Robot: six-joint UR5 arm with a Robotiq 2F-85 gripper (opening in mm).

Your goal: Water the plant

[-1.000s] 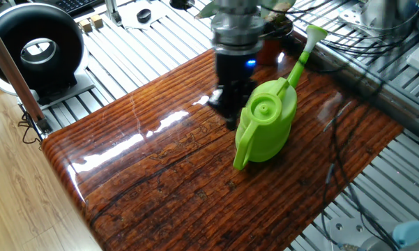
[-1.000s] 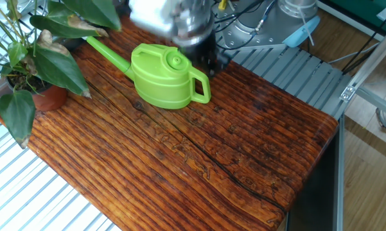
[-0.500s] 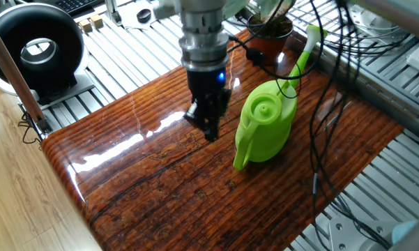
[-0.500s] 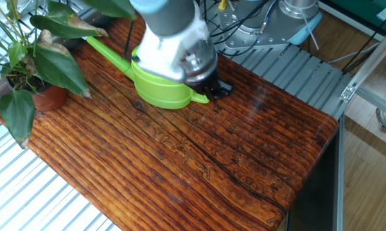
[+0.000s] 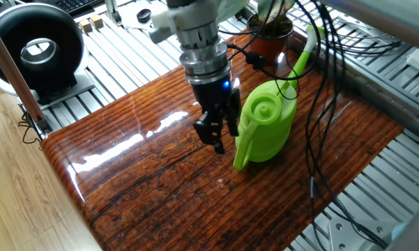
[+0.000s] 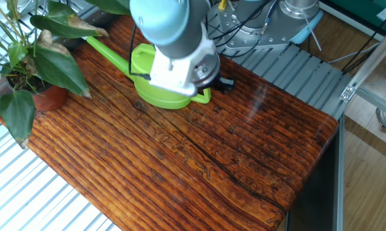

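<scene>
One wooden table, glossy reddish-brown w/ dark grain, fills most of both views; ribbed metal surface runs along its edges. One robot arm comes down over the far half of the table; in the other fixed view its pale blue-grey wrist hides most of the can. Black cables hang off the arm on the right side of one fixed view.

Watering can, lime-green plastic, stands upright on the table, round cap on top, long spout slanting up toward the far edge, handle on the near side. Gripper sits just left of the can in one fixed view, low over the wood, fingers pointing down beside the handle; a narrow gap shows between them and nothing is held, so jaws slightly apart. Contact w/ can: can't tell.

The plant, broad dark green leaves in a small terracotta pot, stands at the far-left corner in the other fixed view, near the spout tip, well apart from the gripper.
</scene>
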